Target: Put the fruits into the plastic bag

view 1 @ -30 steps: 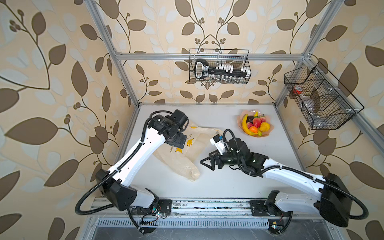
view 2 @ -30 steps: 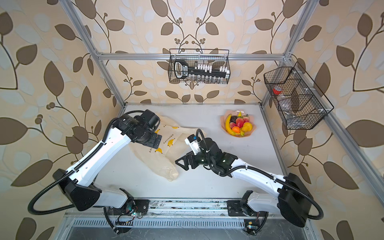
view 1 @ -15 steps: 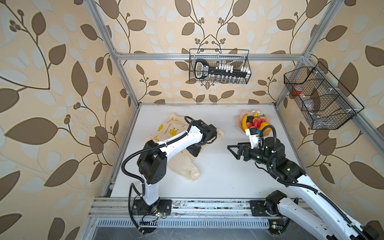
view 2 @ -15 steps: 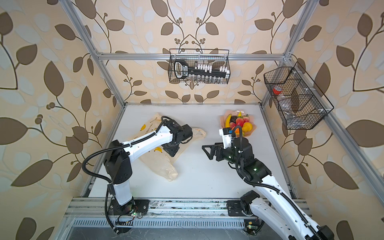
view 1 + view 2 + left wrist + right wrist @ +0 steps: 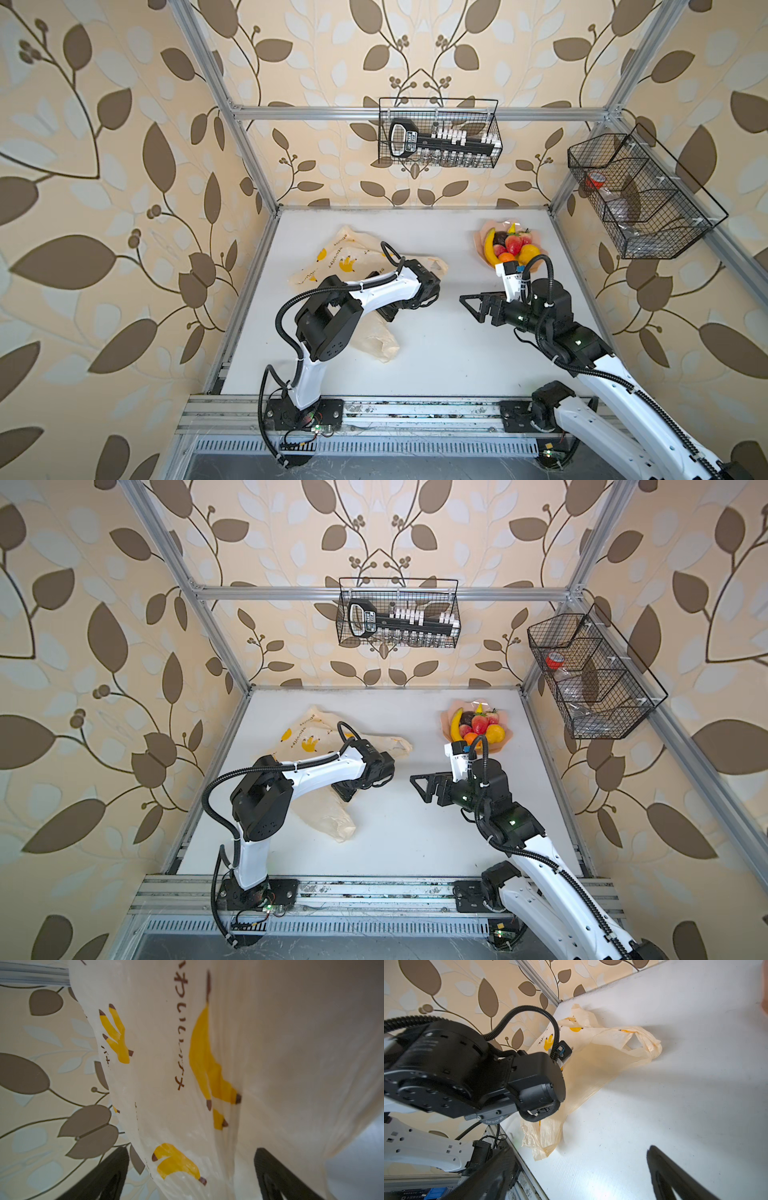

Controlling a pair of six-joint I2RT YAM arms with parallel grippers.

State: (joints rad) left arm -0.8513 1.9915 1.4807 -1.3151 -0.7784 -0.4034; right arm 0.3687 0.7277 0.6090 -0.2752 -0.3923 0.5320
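The plastic bag [image 5: 340, 259] [image 5: 305, 737], cream with yellow banana prints, lies crumpled on the left half of the white table. My left gripper [image 5: 388, 312] [image 5: 344, 789] is low over its middle, open. In the left wrist view the bag [image 5: 207, 1064] fills the picture and its film runs between the wide-apart fingers [image 5: 108, 1174]. The fruits [image 5: 510, 247] [image 5: 478, 725] are piled on a pink plate at the back right. My right gripper [image 5: 471, 305] [image 5: 420, 785] hovers open and empty in front of that plate, pointing left at the bag [image 5: 602, 1059].
The pale pink wavy plate [image 5: 478, 249] [image 5: 445, 729] holds the fruits. A wire basket [image 5: 438, 133] hangs on the back wall and another [image 5: 640, 195] on the right wall. The left arm's wrist [image 5: 477, 1076] fills much of the right wrist view. An aluminium rail [image 5: 415, 409] edges the front.
Over the last second my right gripper drew back from beside the bag toward the plate. My left gripper came down lower over the bag's middle. Both stayed open.
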